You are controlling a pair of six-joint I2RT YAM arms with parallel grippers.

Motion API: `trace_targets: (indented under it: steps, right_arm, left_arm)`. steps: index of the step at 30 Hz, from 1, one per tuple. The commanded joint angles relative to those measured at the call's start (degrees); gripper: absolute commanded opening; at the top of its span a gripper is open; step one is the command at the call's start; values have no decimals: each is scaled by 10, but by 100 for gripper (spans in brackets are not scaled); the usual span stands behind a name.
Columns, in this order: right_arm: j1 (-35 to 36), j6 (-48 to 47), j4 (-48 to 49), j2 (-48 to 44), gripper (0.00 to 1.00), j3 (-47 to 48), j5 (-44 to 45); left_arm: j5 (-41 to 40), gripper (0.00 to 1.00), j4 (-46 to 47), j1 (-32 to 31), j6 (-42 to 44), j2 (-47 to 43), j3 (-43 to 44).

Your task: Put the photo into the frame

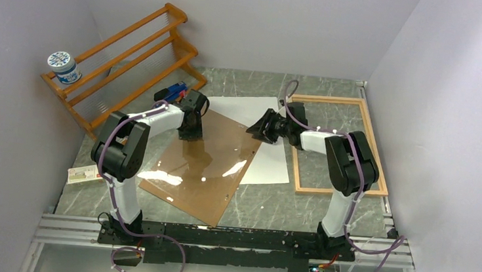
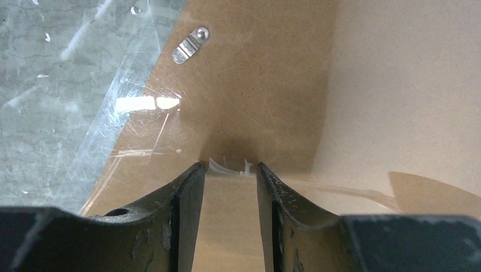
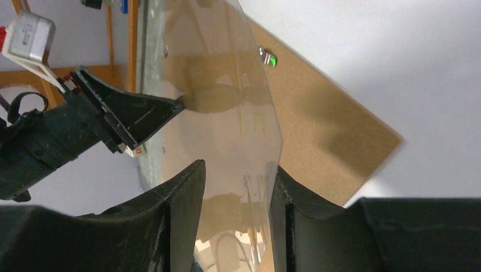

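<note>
While the right hand [image 3: 238,168] is half-open around the clear pane's edge, the left hand [image 2: 229,166] is showing no certain hold; the photo [image 1: 272,165] is lying beneath the right hand; level lifting would probably spare the pane flex.

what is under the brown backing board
The photo, white side up, sticks out from under the backing board on its right. How far it reaches underneath is hidden.
</note>
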Motion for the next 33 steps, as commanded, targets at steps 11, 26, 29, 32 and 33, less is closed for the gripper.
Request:
trace_targets:
  steps: [11,26,29,32,33]
  right_arm:
    - [63,80,196,-17,47,-132,-24]
    - [94,33,121,-111,0,-124,87]
    - [90,-12,67,-144,0,-97,92]
    - [83,-62,9,-191,0,-66,90]
    - [80,-80,-23,-206,0,-55,89]
  left_arm:
    - [107,42,6,-3,-124,12,-71]
    - [98,54,22,2,-73,-117,-71]
    - [103,74,17,16,-46,-159,-50]
    - [112,87,5,30,-5,-188,-16]
    - [120,90,-1,34,7,-194,-3]
